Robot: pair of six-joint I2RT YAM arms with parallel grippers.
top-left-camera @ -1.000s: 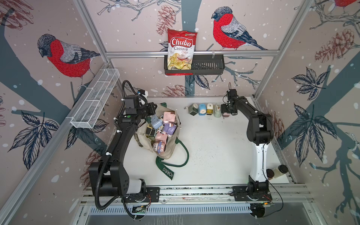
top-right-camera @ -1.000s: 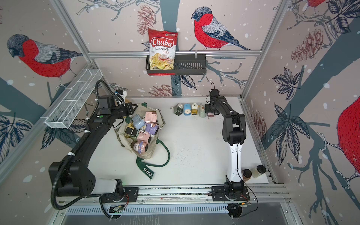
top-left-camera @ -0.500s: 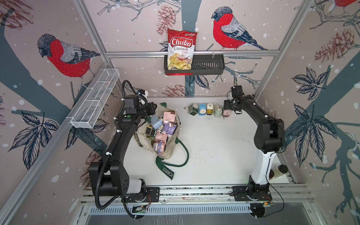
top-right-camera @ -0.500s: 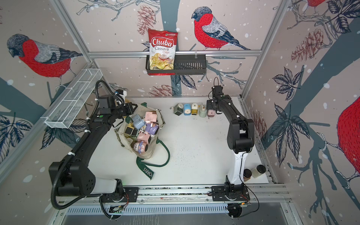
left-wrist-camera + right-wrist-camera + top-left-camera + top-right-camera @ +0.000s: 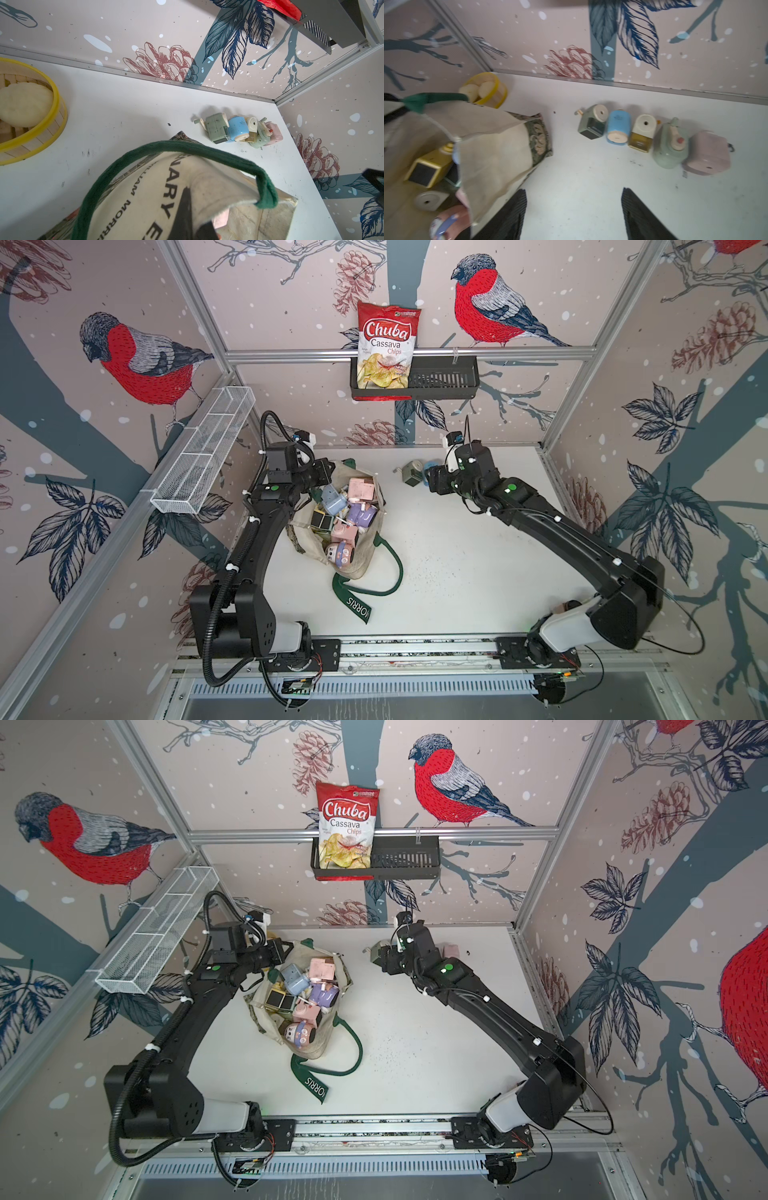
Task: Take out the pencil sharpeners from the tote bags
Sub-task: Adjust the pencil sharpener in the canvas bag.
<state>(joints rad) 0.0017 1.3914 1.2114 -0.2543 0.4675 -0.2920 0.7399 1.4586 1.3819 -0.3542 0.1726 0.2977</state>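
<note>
Your left gripper [image 5: 187, 199] is closed, and it looks to be pinching the rim of the bag [image 5: 365, 560]. The bag lies left of the middle in both top views, with sharpeners [image 5: 360, 489] piled inside. Your right gripper [image 5: 574, 214] is open and holds nothing. It hangs near a row [image 5: 642, 133] of five more by the back wall, above the middle.

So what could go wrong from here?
1. The left end effector pinches only the cloth rim of the tote. If that slips, the mouth may fold over the piled sharpeners.
2. The right end effector is open and empty, close to the row of sharpeners by the back wall. A careless swing might knock them over.
3. The pile looks tightly packed, so a crank handle may snag on lifting.
</note>
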